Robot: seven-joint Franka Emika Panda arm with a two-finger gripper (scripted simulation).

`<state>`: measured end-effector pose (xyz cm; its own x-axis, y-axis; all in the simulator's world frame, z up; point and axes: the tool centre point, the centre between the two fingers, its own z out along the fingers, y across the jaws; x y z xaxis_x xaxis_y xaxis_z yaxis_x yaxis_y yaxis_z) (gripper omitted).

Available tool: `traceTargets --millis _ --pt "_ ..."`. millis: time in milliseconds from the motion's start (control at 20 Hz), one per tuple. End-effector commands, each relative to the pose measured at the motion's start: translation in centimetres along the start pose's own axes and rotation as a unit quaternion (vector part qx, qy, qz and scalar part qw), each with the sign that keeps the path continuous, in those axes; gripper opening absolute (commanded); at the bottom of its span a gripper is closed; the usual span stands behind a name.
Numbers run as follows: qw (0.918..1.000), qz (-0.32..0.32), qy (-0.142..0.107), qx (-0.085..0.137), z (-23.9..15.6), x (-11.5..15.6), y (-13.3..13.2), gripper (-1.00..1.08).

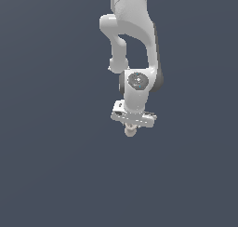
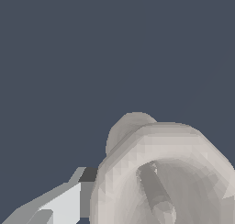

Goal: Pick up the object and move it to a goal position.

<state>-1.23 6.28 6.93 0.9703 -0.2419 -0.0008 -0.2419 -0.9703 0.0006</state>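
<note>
**One pale cup at the tip of the white arm**

One white, glossy Franka arm (image 1: 135, 40) reaches down from the top edge of the exterior view against a plain slate-grey background (image 1: 46, 128), and everything else is placed from it. At the arm's lower end sits the white gripper (image 1: 131, 126), its flat body tilted so that the end toward the exterior view's left stands higher than the other. Directly under that gripper body, touching it, is the small pale beige, cup-like cylinder object (image 1: 130, 131), of which only a rounded nub shows below the hand (it is much narrower than the gripper body above it).

The wrist view shows the same object (image 2: 137, 182) very close, filling the corner of the picture: a thick, faceted round rim with a hollow inside, and a thin rod-like piece lying within the hollow. A smaller rounded beige bulge rises just behind the rim. Beside the rim, touching it, stands one white and grey finger (image 2: 69, 202) of the gripper with a dark pad section toward the object; the other finger is hidden.

The fingers look wide apart with the cup held between them, since the object hangs at the gripper's tip with nothing but grey background around it.
</note>
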Motion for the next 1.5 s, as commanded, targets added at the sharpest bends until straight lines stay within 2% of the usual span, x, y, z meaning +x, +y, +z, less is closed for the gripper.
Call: traceTargets --millis 0,800,1100,1450 --pt "1.0 0.0 0.0 0.0 -0.7 0.3 -1.1 -1.0" --pt "1.0 0.0 0.001 0.0 -7.2 3.7 -11.2 -1.0" --pt "1.0 0.0 0.001 0.0 -8.4 4.4 -13.2 -1.0" --pt "1.0 0.0 0.001 0.0 -8.9 4.8 -14.0 -1.0"
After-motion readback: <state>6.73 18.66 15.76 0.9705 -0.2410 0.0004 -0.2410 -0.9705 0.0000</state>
